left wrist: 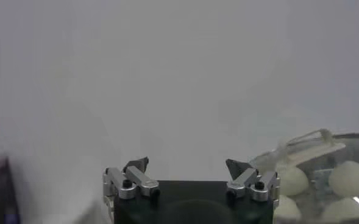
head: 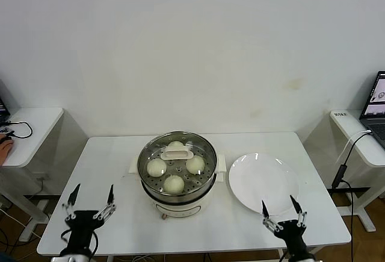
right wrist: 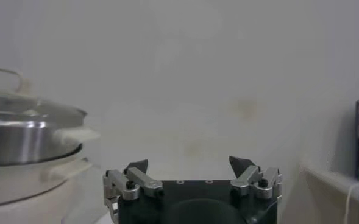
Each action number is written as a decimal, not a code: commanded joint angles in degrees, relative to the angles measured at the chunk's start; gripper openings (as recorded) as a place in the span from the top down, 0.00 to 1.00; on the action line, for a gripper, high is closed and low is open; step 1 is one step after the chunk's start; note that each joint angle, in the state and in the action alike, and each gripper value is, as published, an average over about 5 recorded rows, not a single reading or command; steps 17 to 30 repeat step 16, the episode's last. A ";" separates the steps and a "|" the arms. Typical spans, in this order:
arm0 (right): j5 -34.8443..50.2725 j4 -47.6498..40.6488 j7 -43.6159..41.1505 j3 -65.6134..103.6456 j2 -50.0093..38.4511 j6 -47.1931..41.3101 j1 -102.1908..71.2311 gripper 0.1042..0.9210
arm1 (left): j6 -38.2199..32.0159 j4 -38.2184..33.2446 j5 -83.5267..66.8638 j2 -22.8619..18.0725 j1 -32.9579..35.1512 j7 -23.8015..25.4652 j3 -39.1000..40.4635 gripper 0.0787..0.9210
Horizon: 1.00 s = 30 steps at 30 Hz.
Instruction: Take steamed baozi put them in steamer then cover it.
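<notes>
Both end effectors were spread wide and empty: left end effector [head: 91, 199] and right end effector [head: 280, 205] hung at the table's [head: 108, 171] near edge. Four steamed baozi [head: 174, 183] sat inside the lidded steamer [head: 176, 180], white plate [head: 263, 182] beside it.

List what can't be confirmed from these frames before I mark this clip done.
- Fourth bun: head view, mostly hidden under the lid handle.
- Steamer: right wrist view, cut off by the frame edge, inside unseen.
- Plate: head view only; absent from both wrist views.
- Laptop: head view, cut by the frame edge.
</notes>
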 commanded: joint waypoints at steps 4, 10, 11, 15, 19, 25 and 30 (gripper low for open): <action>1.02 5.54 -0.30 -2.60 0.13 -7.79 -4.83 0.12 | -5.84 3.52 -10.34 -0.55 5.50 -0.88 -3.78 0.12; 0.32 6.03 -0.46 -2.36 0.24 -8.55 -5.40 0.12 | -5.79 4.19 -9.62 -0.53 5.68 -0.02 -3.50 0.12; 0.35 6.04 -0.51 -2.39 0.27 -8.59 -5.48 0.12 | -5.77 4.23 -9.54 -0.51 5.73 0.08 -3.45 0.12; 0.67 6.26 -0.65 -2.71 0.28 -9.10 -5.60 0.12 | -5.57 4.39 -9.26 -0.30 5.86 0.43 -3.28 0.12; 0.74 6.30 -0.66 -2.78 0.25 -9.23 -5.60 0.12 | -5.52 4.40 -9.22 -0.26 5.87 0.46 -3.25 0.12; 0.74 6.30 -0.66 -2.78 0.25 -9.23 -5.60 0.12 | -5.52 4.40 -9.22 -0.26 5.87 0.46 -3.25 0.12; 0.74 6.30 -0.66 -2.78 0.25 -9.23 -5.60 0.12 | -5.52 4.40 -9.22 -0.26 5.87 0.46 -3.25 0.12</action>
